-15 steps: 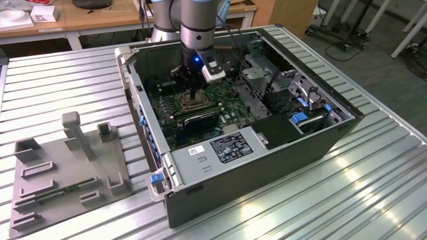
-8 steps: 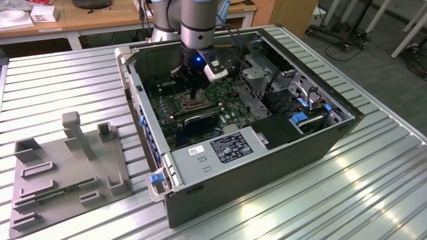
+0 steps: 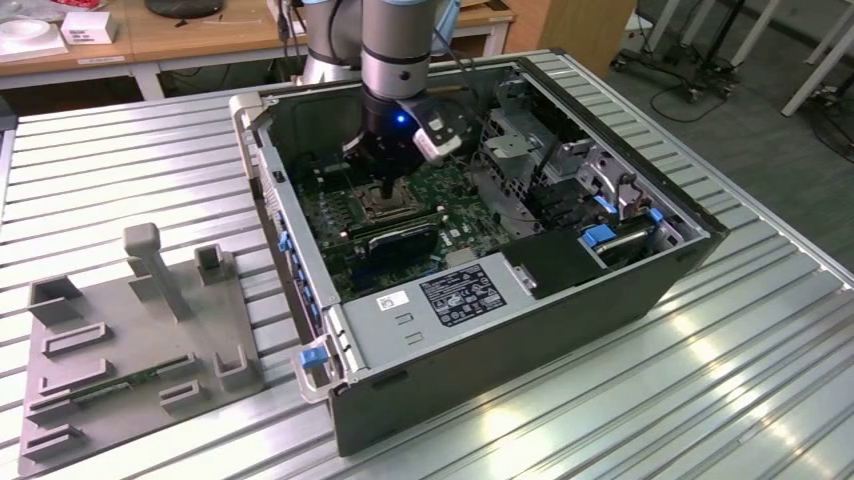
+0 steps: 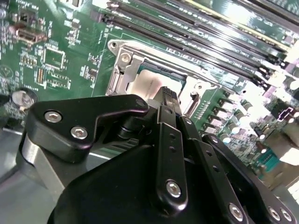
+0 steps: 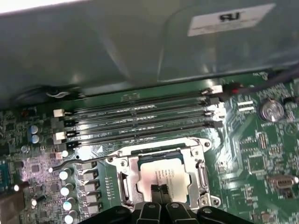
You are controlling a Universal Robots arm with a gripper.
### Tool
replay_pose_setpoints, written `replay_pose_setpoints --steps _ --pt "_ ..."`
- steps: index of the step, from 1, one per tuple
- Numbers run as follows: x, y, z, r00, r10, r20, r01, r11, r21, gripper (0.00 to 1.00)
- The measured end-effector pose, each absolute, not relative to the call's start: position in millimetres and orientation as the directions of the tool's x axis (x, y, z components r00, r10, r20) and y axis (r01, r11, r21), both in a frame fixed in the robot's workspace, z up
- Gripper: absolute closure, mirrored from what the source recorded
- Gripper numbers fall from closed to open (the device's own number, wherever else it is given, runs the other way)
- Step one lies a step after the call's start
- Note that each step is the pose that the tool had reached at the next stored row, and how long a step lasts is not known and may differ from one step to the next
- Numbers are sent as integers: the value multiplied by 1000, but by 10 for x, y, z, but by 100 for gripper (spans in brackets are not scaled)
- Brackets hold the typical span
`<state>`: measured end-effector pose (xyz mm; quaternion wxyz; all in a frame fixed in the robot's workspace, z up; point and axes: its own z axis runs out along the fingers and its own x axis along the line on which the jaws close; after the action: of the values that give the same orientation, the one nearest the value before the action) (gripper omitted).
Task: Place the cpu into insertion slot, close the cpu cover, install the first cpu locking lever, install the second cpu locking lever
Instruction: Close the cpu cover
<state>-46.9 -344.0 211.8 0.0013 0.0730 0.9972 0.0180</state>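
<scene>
**Fingers pinched together over the cpu in its socket**

In the exterior view the arm (image 3: 396,60) reaches straight down into the open computer case (image 3: 534,330), which lies on the ribbed metal counter (image 3: 747,380). The case walls rise on every side of the board. A drive cage (image 3: 527,150) stands near the arm on the exterior view's right, and the room above is open.

In the first wrist view the cpu (image 5: 163,172) lies flat in the insertion slot (image 5: 159,154). The cpu cover (image 5: 159,146) is down around it, so the chip's metal top shows through the window.

The fingers (image 5: 154,193) are drawn narrow, tip against tip, with nothing visible between them. They sit at the near edge of the cpu's top.

The memory slots (image 5: 140,119) run just beside the cover's far edge. A thin locking lever (image 5: 79,162) juts sideways from the cover's corner. A grey fixture tray (image 3: 134,340) sits well apart from the case.
</scene>
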Motion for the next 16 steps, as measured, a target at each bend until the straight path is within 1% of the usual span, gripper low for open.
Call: replay_pose_setpoints --steps 7,16 --pt "-469 -3440 2107 -998 56 -17 56 997 45 89" --pt "-530 -3440 2101 -999 48 -18 47 998 44 89"
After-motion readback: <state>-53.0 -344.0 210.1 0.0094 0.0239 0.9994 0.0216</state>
